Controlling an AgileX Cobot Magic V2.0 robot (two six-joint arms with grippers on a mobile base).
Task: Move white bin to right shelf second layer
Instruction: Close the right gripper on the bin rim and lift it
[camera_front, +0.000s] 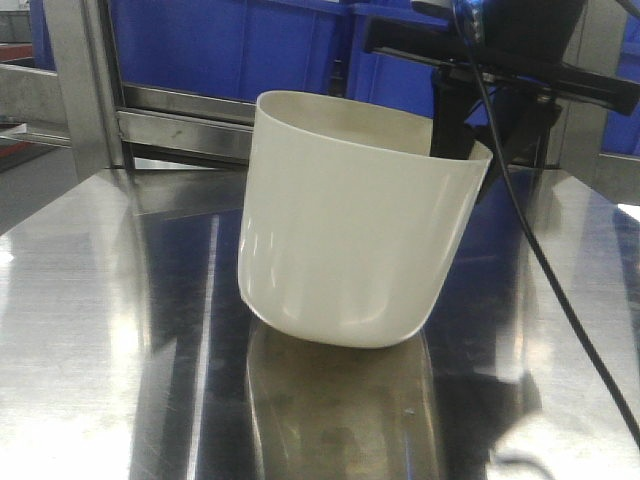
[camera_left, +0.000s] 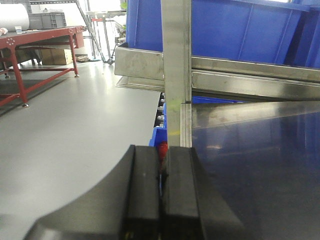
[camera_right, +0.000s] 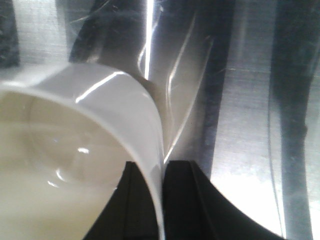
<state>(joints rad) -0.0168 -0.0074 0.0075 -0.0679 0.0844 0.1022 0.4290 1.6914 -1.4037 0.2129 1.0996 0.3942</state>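
Observation:
The white bin (camera_front: 350, 240) is tilted on the mirror-like steel tabletop (camera_front: 100, 300), its open top leaning toward the right. I cannot tell whether its base touches the steel. My right gripper (camera_right: 161, 167) is shut on the bin's wall (camera_right: 125, 105) at the rim, one finger inside and one outside. In the front view the right arm (camera_front: 500, 70) reaches down behind the bin's back right rim. My left gripper (camera_left: 161, 150) is shut on nothing, at the table's left edge and pointing toward the rack. The right shelf second layer is out of view.
Blue crates (camera_left: 240, 25) sit on a steel rack level behind the table, with an upright steel post (camera_left: 176, 65) in front of my left gripper. A black cable (camera_front: 560, 300) hangs across the table's right side. A red-framed bench (camera_left: 35, 40) stands far left on the grey floor.

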